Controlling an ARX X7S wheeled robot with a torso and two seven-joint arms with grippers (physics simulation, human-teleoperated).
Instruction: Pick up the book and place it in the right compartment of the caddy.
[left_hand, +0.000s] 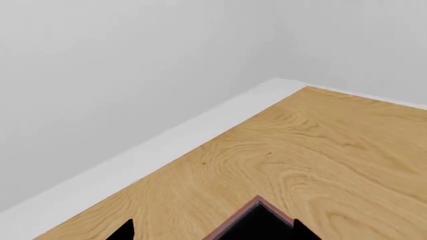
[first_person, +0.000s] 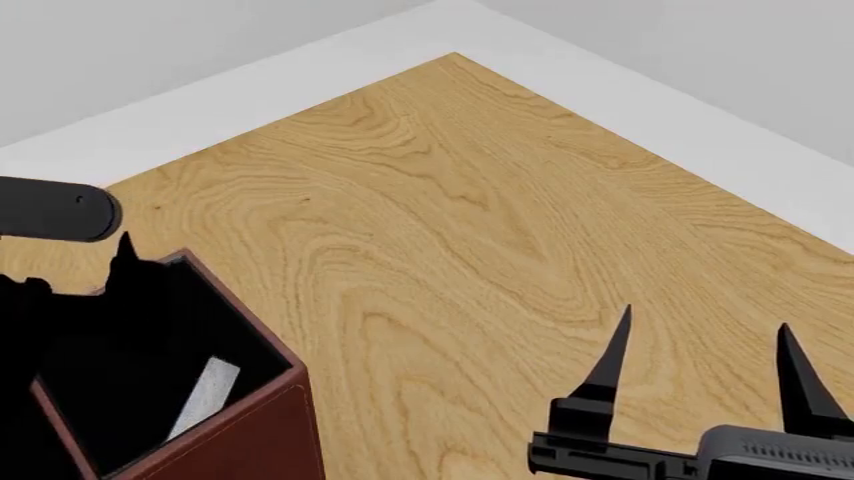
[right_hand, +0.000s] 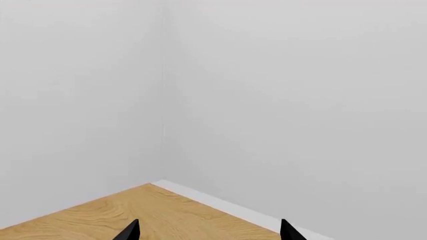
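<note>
The wooden table (first_person: 467, 220) is filling the head view. At its lower left the caddy (first_person: 247, 430) is showing its right compartment (first_person: 147, 380), with the book (first_person: 203, 397) standing inside it. The left gripper (first_person: 114, 265) is hanging over that well; its fingers are parted. The right gripper (first_person: 703, 355) is waiting well apart, fingers spread, holding nothing.

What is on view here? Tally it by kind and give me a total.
grippers: 2, the left gripper and the right gripper, both open
caddy: 1
book: 1, only its pale page edge shows, inside the caddy
table: 1
Total: 5
</note>
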